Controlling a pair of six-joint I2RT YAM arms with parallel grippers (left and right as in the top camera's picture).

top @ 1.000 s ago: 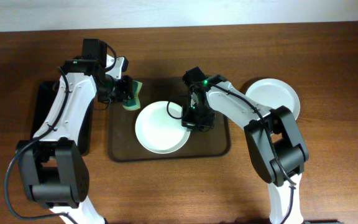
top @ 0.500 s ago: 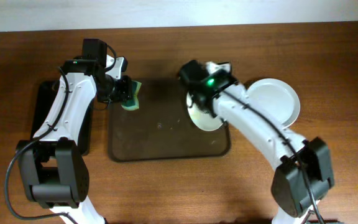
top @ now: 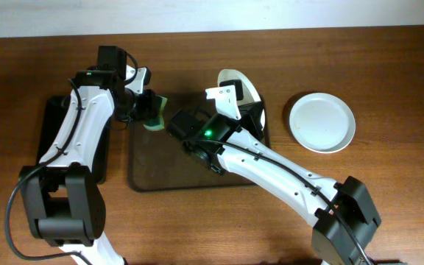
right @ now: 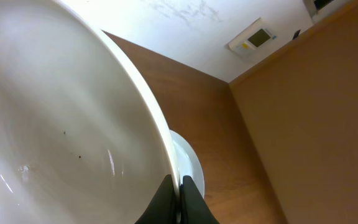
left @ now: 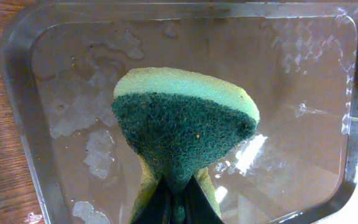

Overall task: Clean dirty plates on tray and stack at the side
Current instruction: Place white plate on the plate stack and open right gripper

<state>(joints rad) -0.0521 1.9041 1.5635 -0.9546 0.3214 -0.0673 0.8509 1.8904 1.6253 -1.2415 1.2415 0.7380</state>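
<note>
My right gripper (right: 180, 186) is shut on the rim of a white plate (right: 55, 124). It holds the plate tilted on edge in the air over the back right of the dark-brown tray (top: 147, 165). The plate (top: 234, 79) shows above my right wrist in the overhead view. Another white plate (top: 322, 122) lies flat on the table right of the tray, and it also shows in the right wrist view (right: 190, 163). My left gripper (left: 178, 194) is shut on a green-and-yellow sponge (left: 185, 121) above the wet tray (left: 291, 74), near its back left corner (top: 155, 112).
A narrow black tray (top: 50, 136) lies at the far left under my left arm. My right arm (top: 271, 165) stretches across the dark-brown tray and hides much of it. Bare wooden table lies in front and at the right.
My right gripper has lifted the white plate off the tray, tipped it on edge and carried it up toward the tray's back. My left arm and sponge have not moved.
</note>
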